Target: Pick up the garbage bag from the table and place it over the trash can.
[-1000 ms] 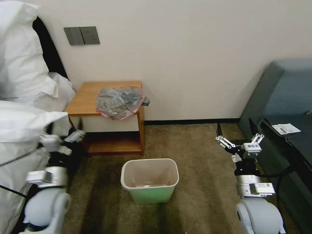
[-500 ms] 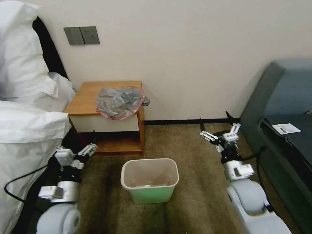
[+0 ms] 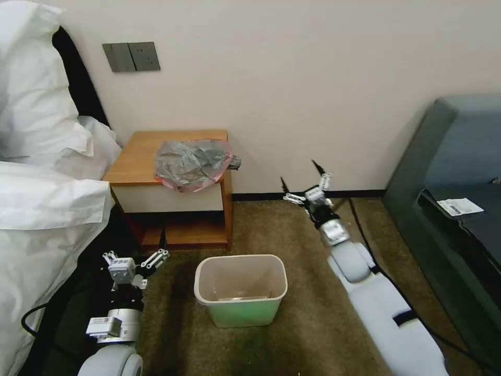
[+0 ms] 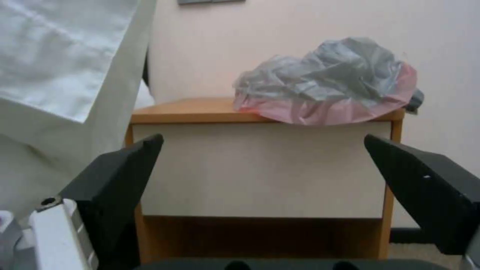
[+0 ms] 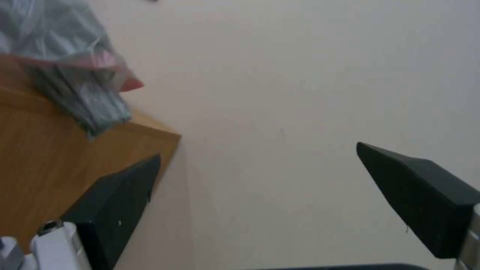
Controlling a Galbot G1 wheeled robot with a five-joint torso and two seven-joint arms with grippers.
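One garbage bag (image 3: 192,164), crumpled, long axis across table (image 3: 136,156); one trash can (image 3: 240,288); left gripper (image 3: 137,249), right gripper (image 3: 302,180) (both wide open, empty)

Both arms wear smooth, rounded pale grey-white shells, with a silver metal wrist band behind a black section. The left gripper (image 3: 140,249) and the right gripper (image 3: 301,176) share one build — a small white block carrying silver linkage bars that end in black, wedge-shaped fingers (image 4: 117,187). A black cable trails from each arm, and the right forearm carries a dark strap.
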